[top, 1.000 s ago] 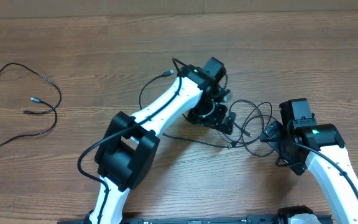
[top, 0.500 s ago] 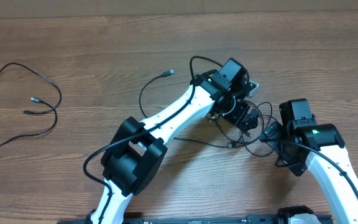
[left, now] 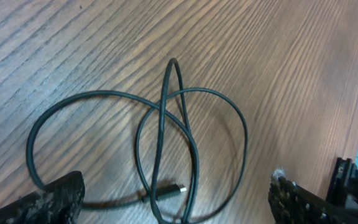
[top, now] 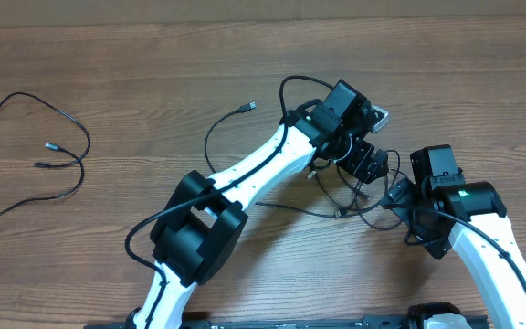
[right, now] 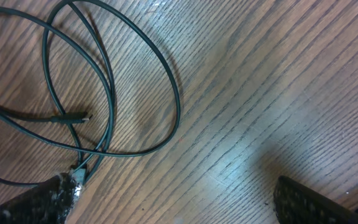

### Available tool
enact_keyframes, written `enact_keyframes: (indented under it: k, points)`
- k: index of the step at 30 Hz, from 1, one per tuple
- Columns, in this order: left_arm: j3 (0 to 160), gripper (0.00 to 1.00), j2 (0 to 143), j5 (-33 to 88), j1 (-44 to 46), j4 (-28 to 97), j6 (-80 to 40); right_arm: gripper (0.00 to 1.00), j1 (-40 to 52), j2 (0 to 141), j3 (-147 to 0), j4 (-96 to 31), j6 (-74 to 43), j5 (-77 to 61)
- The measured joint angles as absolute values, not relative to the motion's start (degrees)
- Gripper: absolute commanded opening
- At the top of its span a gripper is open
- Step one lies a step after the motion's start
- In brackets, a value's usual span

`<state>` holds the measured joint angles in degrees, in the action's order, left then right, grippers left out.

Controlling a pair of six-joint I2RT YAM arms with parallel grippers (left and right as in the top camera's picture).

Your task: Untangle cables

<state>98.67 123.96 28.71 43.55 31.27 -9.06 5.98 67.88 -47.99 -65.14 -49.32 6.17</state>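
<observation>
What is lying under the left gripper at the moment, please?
Under the open left gripper, a looped black cable lies on the wooden table, crossing itself, one plug end showing. Overhead, the gripper covers part of it.

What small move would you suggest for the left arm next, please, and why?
Probably lower the left tool onto the cable where its loops cross, then close: the tool hangs open over the overlapping loops, holding nothing, and the right tool is open beside them.
</observation>
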Motion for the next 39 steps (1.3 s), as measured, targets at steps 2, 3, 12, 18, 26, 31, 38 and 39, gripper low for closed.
enact_keyframes:
  k: [2, 3, 12, 18, 26, 31, 38, 39]
  points:
    - [98.67, 0.95, 124.86, 28.71, 43.90, 30.30, -9.06, 1.00, 5.98, 67.88, -47.99, -65.12, -49.28, 6.20]
    - [98.67, 0.94, 125.47, 28.69, 44.10, 29.95, -9.06, 1.00, 6.00, 67.88, -47.99, -65.08, -49.32, 6.17]
    - [98.67, 0.40, 128.55, 25.65, 46.83, 29.56, -9.63, 1.00, 6.00, 67.88, -47.99, -64.97, -49.25, 6.20]
    - [98.67, 0.20, 128.55, 24.86, 47.00, 30.44, -9.37, 1.00, 6.00, 67.88, -47.99, -64.97, -49.25, 6.20]
    - [98.67, 0.04, 128.55, 22.76, 46.72, 32.14, -9.39, 1.00, 6.00, 67.88, -47.99, -65.12, -49.17, 6.20]
    - [99.83, 0.04, 128.31, 20.88, 44.45, 36.49, -9.30, 1.00, 5.98, 67.88, -47.99, -65.14, -48.62, 6.20]
    - [105.65, 0.04, 119.66, 19.70, 34.50, 42.06, -9.28, 1.00, 6.00, 67.88, -47.99, -65.17, -48.16, 6.22]
    - [106.78, 0.04, 117.10, 19.66, 32.60, 42.41, -9.28, 1.00, 6.00, 67.88, -47.99, -65.12, -48.14, 6.22]
